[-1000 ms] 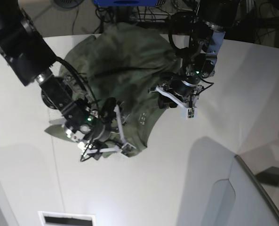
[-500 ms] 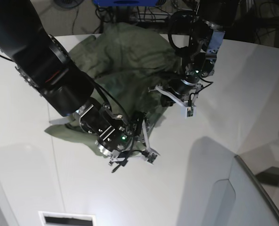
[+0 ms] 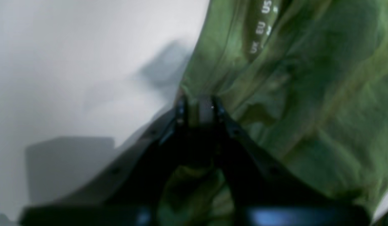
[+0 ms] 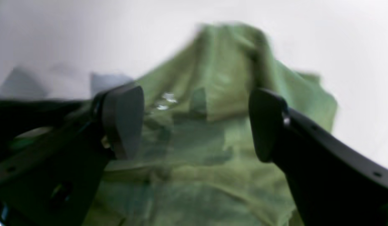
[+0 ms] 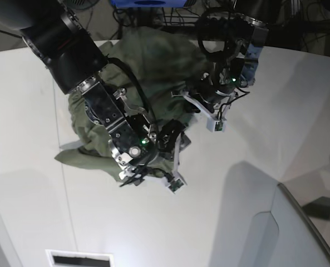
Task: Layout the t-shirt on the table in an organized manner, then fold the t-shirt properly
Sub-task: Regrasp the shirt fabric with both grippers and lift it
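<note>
The olive-green t-shirt point(image 5: 153, 61) lies crumpled on the white table point(image 5: 265, 167), bunched toward the far edge. My left gripper point(image 5: 197, 108) is at the shirt's right edge. In the left wrist view it point(image 3: 198, 106) is shut on a pinch of the t-shirt point(image 3: 307, 94), close to the pale printed size label point(image 3: 260, 28). My right gripper point(image 5: 173, 161) is over the shirt's near edge. In the right wrist view it point(image 4: 194, 122) is open, its fingers point(image 4: 121, 119) wide apart, with a raised fold of the t-shirt point(image 4: 219, 81) between and beyond them. The view is blurred.
A grey curved panel point(image 5: 298, 222) stands at the lower right. A white slotted plate point(image 5: 78, 258) lies at the near edge. Cables and a blue object point(image 5: 151, 3) sit beyond the table's far edge. Bare tabletop lies left, right and in front of the shirt.
My right arm has swung right and then up over the shirt's near edge, its gripper still open. My left gripper has shifted slightly up and left, and closed on a pinch of fabric. The shirt is more bunched.
</note>
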